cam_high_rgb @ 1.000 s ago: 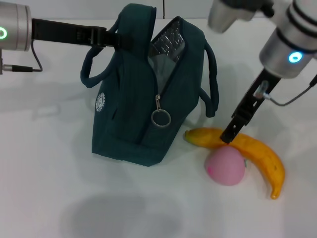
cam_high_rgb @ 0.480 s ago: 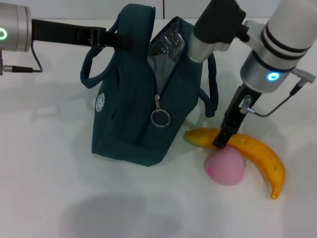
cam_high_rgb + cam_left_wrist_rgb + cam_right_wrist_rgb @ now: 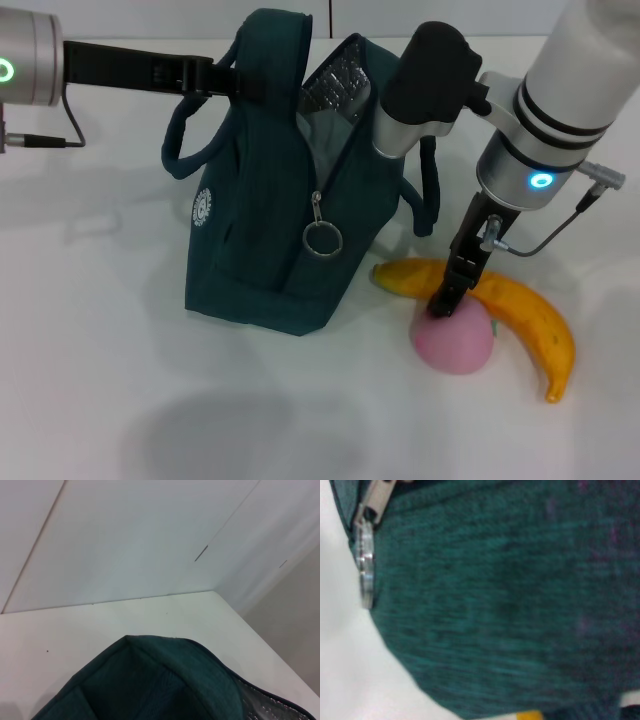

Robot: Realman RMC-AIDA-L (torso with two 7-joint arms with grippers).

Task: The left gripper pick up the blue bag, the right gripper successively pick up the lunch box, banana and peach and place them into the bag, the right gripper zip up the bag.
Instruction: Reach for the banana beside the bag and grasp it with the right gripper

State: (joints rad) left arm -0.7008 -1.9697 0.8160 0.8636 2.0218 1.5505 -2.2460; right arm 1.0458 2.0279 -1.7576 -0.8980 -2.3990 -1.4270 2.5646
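Note:
The blue bag (image 3: 270, 200) stands on the white table with its top open, showing silver lining (image 3: 338, 85). My left gripper (image 3: 213, 77) is shut on the left side of the bag's top edge and holds it up. My right gripper (image 3: 447, 295) points down, its tip at the top of the pink peach (image 3: 455, 336), just in front of the yellow banana (image 3: 520, 315). The bag's zipper ring (image 3: 324, 238) hangs on the front. The lunch box is not in view. The right wrist view shows bag fabric (image 3: 510, 595), the zipper ring (image 3: 366, 567) and a sliver of banana (image 3: 527, 714). The left wrist view shows the bag's top (image 3: 150, 680).
The white table (image 3: 100, 380) spreads in front and to the left of the bag. The banana and peach lie close together to the right of the bag. A second bag handle (image 3: 430, 170) hangs on the right side near my right arm.
My right arm has lowered. Its gripper tip has slid from the banana down to the top of the peach. The left arm and bag have not moved.

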